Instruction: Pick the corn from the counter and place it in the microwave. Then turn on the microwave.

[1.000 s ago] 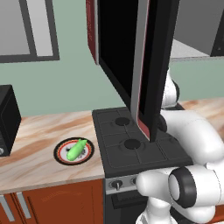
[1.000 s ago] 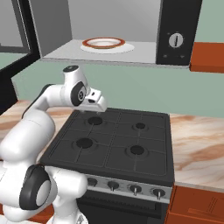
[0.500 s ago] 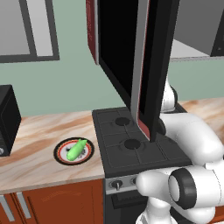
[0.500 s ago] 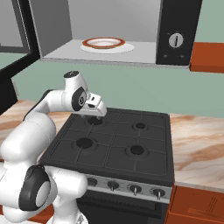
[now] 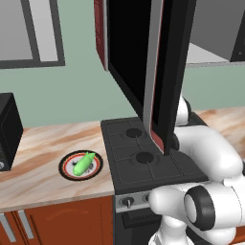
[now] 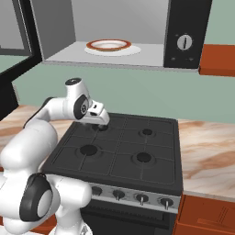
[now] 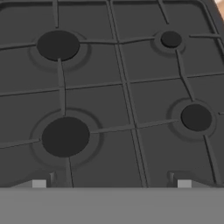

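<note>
**Corn on its plate, gripper over the stove**

The corn, a small bright-green tapered cob, lies tilted on a round plate with a black and red rim. The plate sits on the counter, a beige marble-look slab with pinkish-brown veins over red-brown cabinets, just left of the stove.

The microwave hangs above the stove with its glossy black door swung open. Inside, on the pale grey floor, rests 1 round white plate with a reddish rim. A dial sits on the dark panel at its right.

The gripper hangs low over the stove's rear left area, jaws spread wide and holding nothing. The hand view looks down on the matte black grates and 4 round burners.
</note>
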You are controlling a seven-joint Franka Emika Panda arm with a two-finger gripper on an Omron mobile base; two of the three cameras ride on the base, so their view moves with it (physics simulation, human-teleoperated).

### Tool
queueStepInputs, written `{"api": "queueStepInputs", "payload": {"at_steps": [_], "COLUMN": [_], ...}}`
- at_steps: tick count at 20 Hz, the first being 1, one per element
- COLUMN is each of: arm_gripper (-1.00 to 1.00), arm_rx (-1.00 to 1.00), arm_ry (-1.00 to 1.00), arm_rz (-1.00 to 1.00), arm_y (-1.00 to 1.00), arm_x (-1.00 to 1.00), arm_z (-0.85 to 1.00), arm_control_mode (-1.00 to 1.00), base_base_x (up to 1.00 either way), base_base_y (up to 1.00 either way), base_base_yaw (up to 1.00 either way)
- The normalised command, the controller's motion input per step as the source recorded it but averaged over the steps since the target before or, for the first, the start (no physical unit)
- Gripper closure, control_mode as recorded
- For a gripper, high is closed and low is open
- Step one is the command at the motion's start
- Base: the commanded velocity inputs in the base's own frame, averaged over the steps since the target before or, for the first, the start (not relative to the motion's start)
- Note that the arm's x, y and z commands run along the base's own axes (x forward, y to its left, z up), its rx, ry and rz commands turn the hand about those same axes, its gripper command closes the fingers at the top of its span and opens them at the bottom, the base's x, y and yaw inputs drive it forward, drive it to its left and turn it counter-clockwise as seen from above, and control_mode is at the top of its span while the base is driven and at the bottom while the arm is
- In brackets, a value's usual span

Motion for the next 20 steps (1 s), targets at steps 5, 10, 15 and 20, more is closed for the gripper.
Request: {"api": "queueStepInputs", "payload": {"at_steps": [5,10,15,20], "arm_gripper": [-1.00,-1.00,-1.00,-1.00], "arm_rx": [0.01,0.01,0.01,0.00], "arm_ry": [0.03,0.05,0.05,0.03], "arm_rz": [0.02,0.02,0.02,0.01], "arm_y": [0.19,0.20,0.21,0.18], "arm_x": [0.05,0.06,0.06,0.03], "arm_z": [-0.09,-0.07,-0.06,-0.11], "arm_control_mode": [-1.00,-1.00,-1.00,-1.00], "base_base_x": [0.00,0.00,0.00,0.00], "base_base_y": [0.00,0.00,0.00,0.00], "base_base_yaw": [0.00,0.00,0.00,0.00]}}
